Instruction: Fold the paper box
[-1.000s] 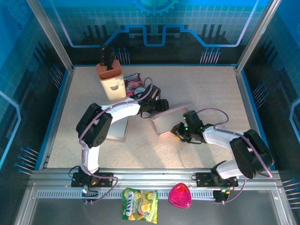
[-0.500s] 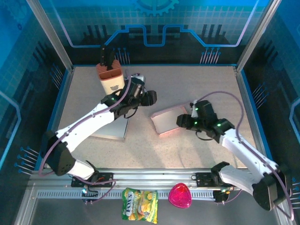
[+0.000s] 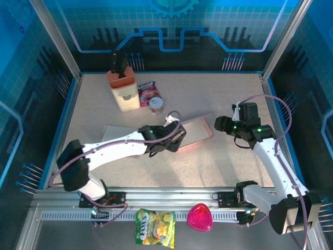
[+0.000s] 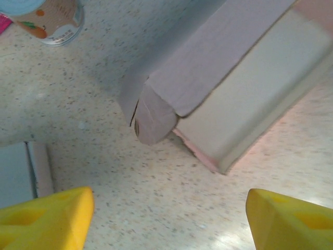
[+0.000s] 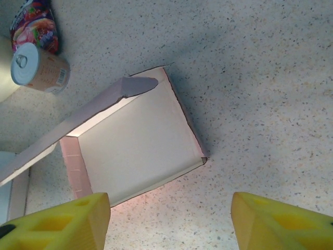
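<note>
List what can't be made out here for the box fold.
- Top view: the paper box's left end lies under the left gripper, so the flaps there are hidden.
- Left wrist view: the box's far end is cut off by the right edge, and the picture is soft.
- Right wrist view: the flat sheet is cut off by the left edge.
- Top view: the can's label is too small to read.

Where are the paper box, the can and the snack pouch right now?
paper box (image 5: 136, 148), right wrist view, inner floor.
can (image 5: 25, 63), right wrist view, silver lid.
snack pouch (image 5: 32, 26), right wrist view, printed front.
</note>
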`<state>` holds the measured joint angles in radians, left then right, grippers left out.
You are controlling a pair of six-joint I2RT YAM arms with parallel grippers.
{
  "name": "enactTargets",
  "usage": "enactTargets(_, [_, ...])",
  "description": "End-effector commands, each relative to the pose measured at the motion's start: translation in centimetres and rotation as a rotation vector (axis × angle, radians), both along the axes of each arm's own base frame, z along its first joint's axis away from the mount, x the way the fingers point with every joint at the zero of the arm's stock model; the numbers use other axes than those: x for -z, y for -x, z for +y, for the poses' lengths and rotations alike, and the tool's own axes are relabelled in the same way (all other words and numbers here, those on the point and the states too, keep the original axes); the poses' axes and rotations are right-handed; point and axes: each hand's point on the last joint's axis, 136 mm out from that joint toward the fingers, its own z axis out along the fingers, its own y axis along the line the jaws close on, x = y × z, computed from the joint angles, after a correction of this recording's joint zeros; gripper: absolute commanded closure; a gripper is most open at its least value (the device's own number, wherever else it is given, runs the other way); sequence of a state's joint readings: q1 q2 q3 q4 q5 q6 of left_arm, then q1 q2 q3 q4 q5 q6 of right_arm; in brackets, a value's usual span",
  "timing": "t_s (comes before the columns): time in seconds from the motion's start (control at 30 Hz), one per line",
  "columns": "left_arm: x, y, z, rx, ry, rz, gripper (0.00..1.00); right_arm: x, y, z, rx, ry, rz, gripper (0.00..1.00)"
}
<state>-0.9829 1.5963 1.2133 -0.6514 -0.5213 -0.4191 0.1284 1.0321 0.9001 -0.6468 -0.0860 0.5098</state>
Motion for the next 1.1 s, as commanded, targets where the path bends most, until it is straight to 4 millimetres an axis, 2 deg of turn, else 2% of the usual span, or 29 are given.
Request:
enactTargets(0.0, [0.3, -2.0, 1.5, -0.031, -0.155, -0.064, 0.24, -1.6, -0.7, 0.0, 0.002, -0.023, -0.025, 0.33])
enactTargets(0.1, [1.1, -3.6, 2.3, -0.094, -0.159, -0.077, 0.25, -1.4, -1.8, -0.3, 0.011, -0.047, -0.013, 0.29])
enactTargets(0.33, [0.7, -6.9, 3.3, -0.154, -0.118, -0.156, 0.25, -0.9, -6.4, -0.7, 0.03, -0.212, 0.004, 0.26])
enactTargets(0.5, [0.6, -9.3, 4.5, -0.187, -0.103, -0.151, 0.26, 0.8, -9.8, -0.8, 0.043, -0.224, 0.079, 0.35])
enactTargets(0.6, [0.2, -10.6, 5.1, -0.195, -0.08, -0.155, 0.27, 2.0, -10.9, -1.3, 0.058, -0.201, 0.101, 0.41])
enactTargets(0.77, [-0.4, -11.1, 3.9, -0.116, -0.055, -0.173, 0.28, 3.3, -12.0, -1.4, 0.037, -0.183, 0.105, 0.51])
enactTargets(0.87, [-0.3, -11.1, 3.7, -0.067, -0.055, -0.176, 0.28, 3.0, -11.5, -1.1, -0.002, -0.161, 0.069, 0.56])
enactTargets(1.07, [0.0, -11.3, 3.8, -0.008, -0.009, -0.148, 0.32, 1.9, -9.8, -0.3, -0.078, -0.077, -0.057, 0.55])
